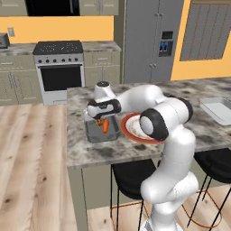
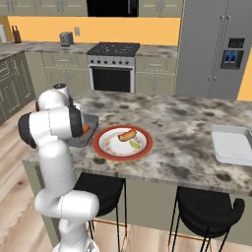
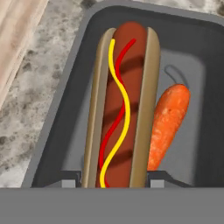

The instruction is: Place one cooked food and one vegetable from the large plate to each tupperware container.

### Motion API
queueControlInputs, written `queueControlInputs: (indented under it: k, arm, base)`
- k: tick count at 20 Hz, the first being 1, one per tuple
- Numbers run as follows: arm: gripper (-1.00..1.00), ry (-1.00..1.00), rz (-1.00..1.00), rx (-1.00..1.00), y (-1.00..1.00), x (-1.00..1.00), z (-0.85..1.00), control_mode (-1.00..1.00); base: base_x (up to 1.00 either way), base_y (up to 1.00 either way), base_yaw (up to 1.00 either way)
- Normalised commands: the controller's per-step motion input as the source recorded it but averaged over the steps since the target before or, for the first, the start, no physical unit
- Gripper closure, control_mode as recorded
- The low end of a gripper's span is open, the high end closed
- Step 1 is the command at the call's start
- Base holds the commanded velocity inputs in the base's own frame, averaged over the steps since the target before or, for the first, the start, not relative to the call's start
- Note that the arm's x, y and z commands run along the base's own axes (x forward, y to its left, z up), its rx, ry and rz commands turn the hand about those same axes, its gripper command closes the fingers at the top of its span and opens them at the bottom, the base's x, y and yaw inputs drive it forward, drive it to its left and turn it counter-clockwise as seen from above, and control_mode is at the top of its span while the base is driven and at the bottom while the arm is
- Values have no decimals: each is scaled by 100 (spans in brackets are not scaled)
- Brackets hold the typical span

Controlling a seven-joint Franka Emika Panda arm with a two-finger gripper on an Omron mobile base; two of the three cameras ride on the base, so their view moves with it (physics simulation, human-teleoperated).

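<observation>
Spanning scene, grey-veined marble island counter (image 2: 187,123) carrying everything. Pale grey-white rectangular tub (image 2: 235,143) sitting far right, well apart. Wide round white plate with red-orange rim (image 2: 106,147) lying mid-counter, holding second hot dog (image 2: 127,134) and green vegetable piece (image 2: 135,143). Dark grey rectangular tub (image 3: 65,109) sitting just left of plate, orange carrot (image 3: 168,122) lying inside. Two-finger gripper (image 3: 114,181) hovering over tub, fingers clasping hot dog in bun with mustard and ketchup squiggles (image 3: 120,105) beside carrot.

Orange walls back a run of olive-green cabinets (image 2: 157,81), a steel oven (image 1: 59,71) with a black cooktop, and a tall grey refrigerator (image 2: 212,49). Pale wood-plank floor (image 1: 27,171) surrounds the marble-topped bench (image 2: 187,123), with black stools (image 2: 209,209) tucked beneath.
</observation>
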Motion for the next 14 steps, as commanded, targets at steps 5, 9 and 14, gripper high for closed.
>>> queueControlInputs:
  k: [5, 9, 14]
  arm:
    - [100, 1, -6, -9, 2, 0, -40, -100]
    - [100, 0, 0, 4, 0, 15, -25, -100]
    - [-100, 0, 0, 1, 0, 1, -15, -100]
  base:
    - [0, 0, 0]
    - [0, 0, 0]
    - [0, 0, 0]
